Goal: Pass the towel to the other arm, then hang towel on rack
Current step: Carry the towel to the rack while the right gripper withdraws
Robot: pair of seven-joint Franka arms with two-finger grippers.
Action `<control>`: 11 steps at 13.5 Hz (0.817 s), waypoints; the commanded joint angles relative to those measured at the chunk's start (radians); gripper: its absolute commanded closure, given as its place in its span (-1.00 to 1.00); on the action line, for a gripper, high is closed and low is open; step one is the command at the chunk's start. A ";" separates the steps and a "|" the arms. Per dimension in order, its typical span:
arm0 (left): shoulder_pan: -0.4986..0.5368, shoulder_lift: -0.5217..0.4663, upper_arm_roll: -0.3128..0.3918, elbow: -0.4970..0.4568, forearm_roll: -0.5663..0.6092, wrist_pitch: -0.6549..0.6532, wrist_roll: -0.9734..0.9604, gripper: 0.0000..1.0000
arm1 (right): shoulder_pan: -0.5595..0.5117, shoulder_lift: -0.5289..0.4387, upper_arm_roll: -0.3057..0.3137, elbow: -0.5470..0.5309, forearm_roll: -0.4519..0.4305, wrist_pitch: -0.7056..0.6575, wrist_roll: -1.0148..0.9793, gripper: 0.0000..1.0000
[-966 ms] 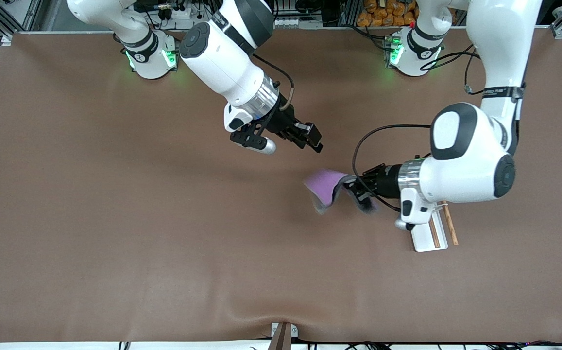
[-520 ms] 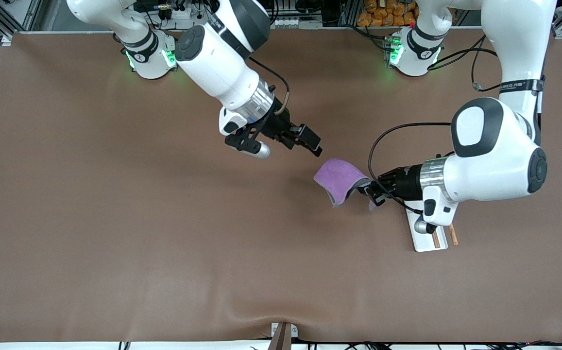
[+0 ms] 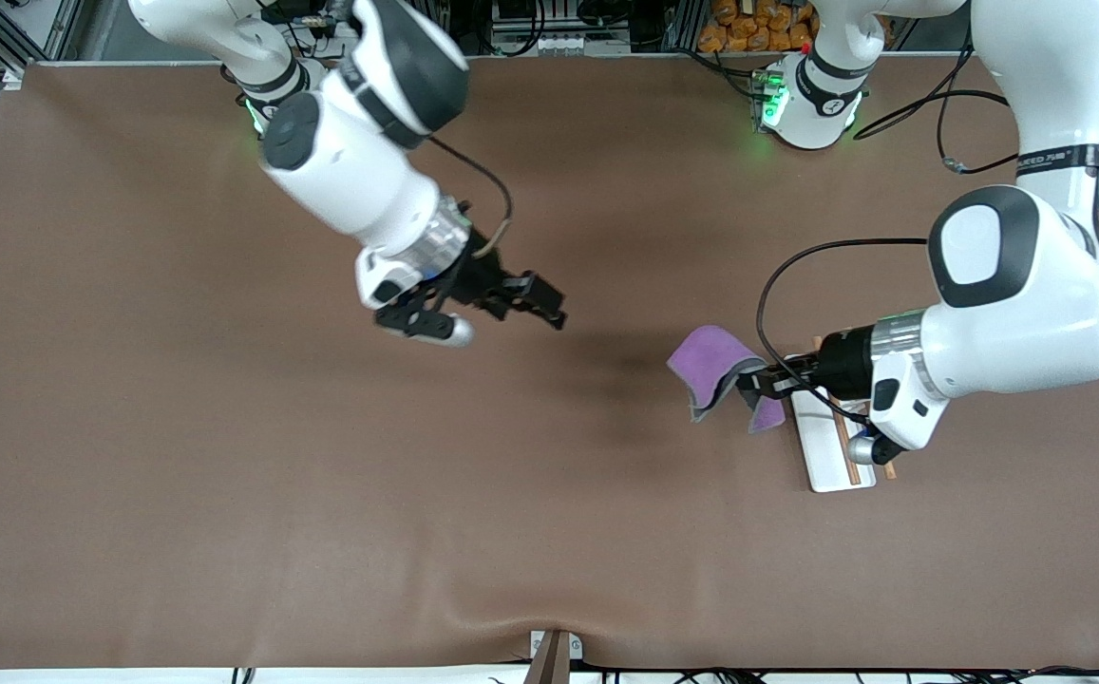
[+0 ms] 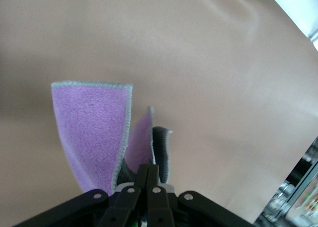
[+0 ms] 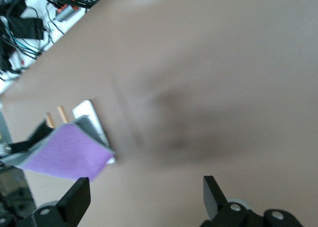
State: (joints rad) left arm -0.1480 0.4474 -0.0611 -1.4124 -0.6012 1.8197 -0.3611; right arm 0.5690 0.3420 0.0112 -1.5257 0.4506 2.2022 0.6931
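Now we see the left gripper (image 3: 766,380), clamped on the towel (image 3: 712,366), beside the rack (image 3: 829,442), so the cloth hangs free for draping. Our right gripper (image 3: 532,302), jaws wide and empty, moves away over bare table.

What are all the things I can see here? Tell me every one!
towel: one, purple with a dark grey underside, folded and held up in the air beside the rack.
rack: one, white base with two thin brown rods, on the table toward the left arm's end.
table: one, brown, under everything.
left end effector: one, black, shut on the towel, over the table at the edge of the rack.
right end effector: one, black, open and holding nothing, over the middle of the table.
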 commanded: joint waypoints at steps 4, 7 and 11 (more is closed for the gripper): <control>0.048 -0.033 -0.005 -0.005 0.199 -0.014 0.283 1.00 | -0.213 -0.096 0.015 -0.013 -0.258 -0.353 -0.288 -1.00; 0.110 -0.052 -0.003 -0.008 0.210 -0.095 0.268 1.00 | -0.331 -0.159 0.015 -0.027 -0.346 -0.528 -0.441 -1.00; 0.180 -0.053 -0.002 -0.008 0.212 -0.170 0.188 1.00 | -0.506 -0.285 0.015 -0.060 -0.400 -0.657 -0.680 -1.00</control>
State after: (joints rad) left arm 0.0156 0.4114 -0.0571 -1.4120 -0.4103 1.6850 -0.1188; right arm 0.1346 0.1402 0.0037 -1.5326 0.0885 1.5779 0.0973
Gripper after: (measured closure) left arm 0.982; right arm 0.000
